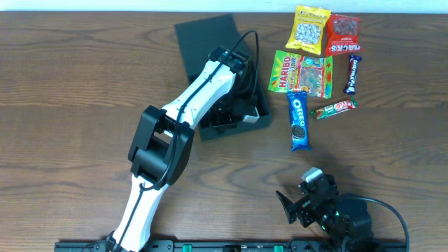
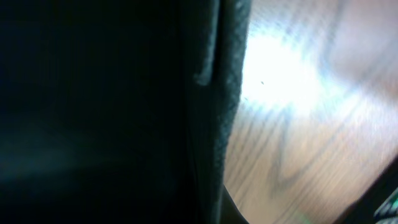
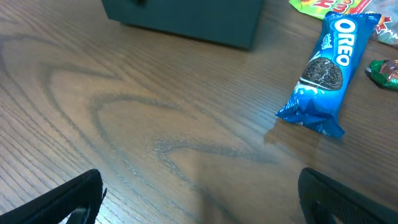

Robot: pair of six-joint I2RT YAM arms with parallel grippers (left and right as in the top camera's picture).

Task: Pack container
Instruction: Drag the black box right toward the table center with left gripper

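The left gripper [image 1: 236,110] is lowered inside the container [image 1: 234,131], a dark, shallow square box in the upper middle of the wooden table [image 1: 70,105]. Its fingers are hidden by the white arm and dark cabling, and the left wrist view is black on its left half, so whether they are wide or narrow cannot be told. That view shows only a dark box wall running top to bottom with bright wood grain to its right. The container's flap lid [image 1: 206,40] lies open toward the far edge of the table.

The right gripper [image 3: 200,186] sits low near the front edge, holding nothing, its two dark fingers [image 3: 74,199] spread wide over bare wood.

Just right of the container is a loose group of snacks. A blue Oreo pack [image 1: 299,120] lies nearest the right gripper, pointing toward it. A Haribo bag [image 1: 302,73] sits just beyond the Oreo pack, near the container's right wall. A green and red bar [image 1: 334,108] lies just beside the Oreo pack, and a dark blue bar [image 1: 353,75] is farther right. A yellow nut packet [image 1: 311,29] and a red packet [image 1: 343,35] touch side by side by the far edge.

Open wood stretches across the left half and between the right gripper and the Oreo pack.
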